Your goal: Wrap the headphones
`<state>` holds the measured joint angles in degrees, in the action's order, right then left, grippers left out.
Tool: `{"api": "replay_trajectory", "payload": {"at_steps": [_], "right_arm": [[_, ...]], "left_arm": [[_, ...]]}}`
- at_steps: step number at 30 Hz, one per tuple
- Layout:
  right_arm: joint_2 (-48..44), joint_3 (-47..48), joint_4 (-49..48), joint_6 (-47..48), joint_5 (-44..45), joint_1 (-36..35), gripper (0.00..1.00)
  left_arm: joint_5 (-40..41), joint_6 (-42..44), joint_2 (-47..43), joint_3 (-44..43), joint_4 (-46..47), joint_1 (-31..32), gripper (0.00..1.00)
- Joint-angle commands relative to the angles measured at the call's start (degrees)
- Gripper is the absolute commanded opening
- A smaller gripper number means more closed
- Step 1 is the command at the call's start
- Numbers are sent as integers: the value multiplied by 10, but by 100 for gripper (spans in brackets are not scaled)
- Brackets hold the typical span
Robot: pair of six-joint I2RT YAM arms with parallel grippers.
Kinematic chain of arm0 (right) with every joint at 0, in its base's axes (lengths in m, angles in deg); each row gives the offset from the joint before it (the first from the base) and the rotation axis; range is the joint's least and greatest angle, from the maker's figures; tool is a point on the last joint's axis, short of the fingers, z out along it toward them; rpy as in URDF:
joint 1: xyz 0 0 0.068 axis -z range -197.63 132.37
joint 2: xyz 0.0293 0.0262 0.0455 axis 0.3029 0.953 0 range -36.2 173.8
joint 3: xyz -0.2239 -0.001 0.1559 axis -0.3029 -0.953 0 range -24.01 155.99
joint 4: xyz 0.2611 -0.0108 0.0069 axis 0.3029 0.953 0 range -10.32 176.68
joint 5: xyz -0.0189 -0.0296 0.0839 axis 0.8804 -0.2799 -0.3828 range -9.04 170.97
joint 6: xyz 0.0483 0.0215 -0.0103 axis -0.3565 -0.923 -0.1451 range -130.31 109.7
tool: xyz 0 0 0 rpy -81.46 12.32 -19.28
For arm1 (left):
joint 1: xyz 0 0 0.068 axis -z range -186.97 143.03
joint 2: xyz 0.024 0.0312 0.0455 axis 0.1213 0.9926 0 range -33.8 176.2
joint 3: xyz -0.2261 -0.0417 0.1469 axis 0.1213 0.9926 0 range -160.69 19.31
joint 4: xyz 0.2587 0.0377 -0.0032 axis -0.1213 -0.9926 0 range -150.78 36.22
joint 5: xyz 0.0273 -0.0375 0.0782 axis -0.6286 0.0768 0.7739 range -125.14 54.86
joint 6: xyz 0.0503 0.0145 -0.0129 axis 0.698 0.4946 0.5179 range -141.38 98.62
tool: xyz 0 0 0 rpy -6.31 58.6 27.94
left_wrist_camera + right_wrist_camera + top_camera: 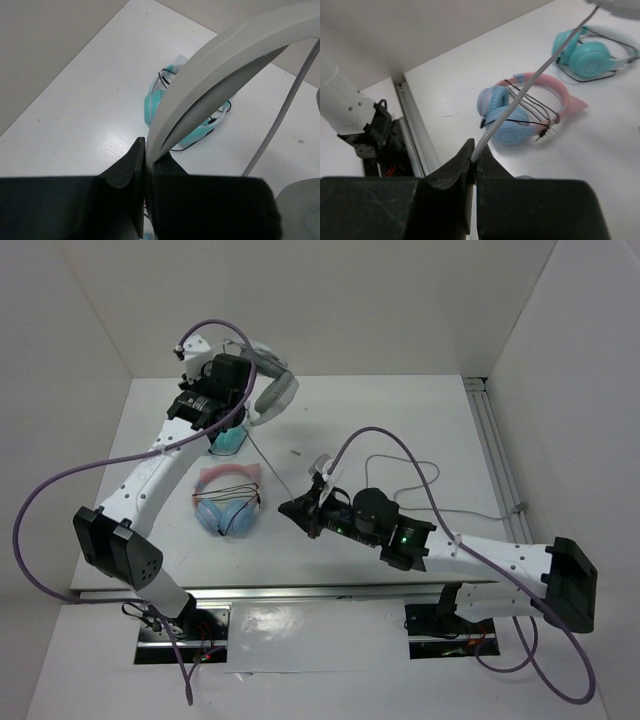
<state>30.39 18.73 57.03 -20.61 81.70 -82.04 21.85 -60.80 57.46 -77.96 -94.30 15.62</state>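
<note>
So here's the setup. The left tool (145, 150) is clamped tight on the headband (225, 55) of the grey-white headphones (275, 390), holding them up off the bench (400, 410) at the far left corner. One grey ear cup (300, 210) hangs right next to the tool. My read is that the left arm is moving too, carrying the band through the air so there's something to wind around.

The right tool (474, 160) is closed on the thin grey cable (520, 100), pinching it partway along. The cable runs in a fairly straight line from the pinch back up toward the lifted headphones, so it looks taut, not droopy. Makes sense, since you'd want tension before laying a loop. The slack past the pinch seems to loop out over the right side of the bench, though it's thin and hard to follow.

Two other pairs are lying flat and aren't being touched:
- teal headphones (590, 57), pretty much under the lifted pair
- pink-and-blue headphones (228, 502), between the two arms, with their own dark cord already wound across the band

The held cable passes over the pink pair in the right wrist view. I can't tell if it brushes them.

As for containers, there are none in view, just the open bench.

I don't see any wraps on the grey pair yet, so I'd call this early.
</note>
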Motion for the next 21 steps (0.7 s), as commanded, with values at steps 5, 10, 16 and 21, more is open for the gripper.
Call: {"api": "replay_trajectory", "payload": {"at_steps": [5,10,16,21], "right_arm": [[-69,142,156,130,147,-15,0],[-44,200,188,219,225,52,0],[-21,208,133,281,320,117,0],[-10,191,102,287,319,193,0]], "left_arm": [[-106,71,25,25,36,-19,0],[-203,195,25,42,-10,28,0],[-233,255,6,70,-79,131,0],[-248,261,-43,111,-98,207,0]]}}
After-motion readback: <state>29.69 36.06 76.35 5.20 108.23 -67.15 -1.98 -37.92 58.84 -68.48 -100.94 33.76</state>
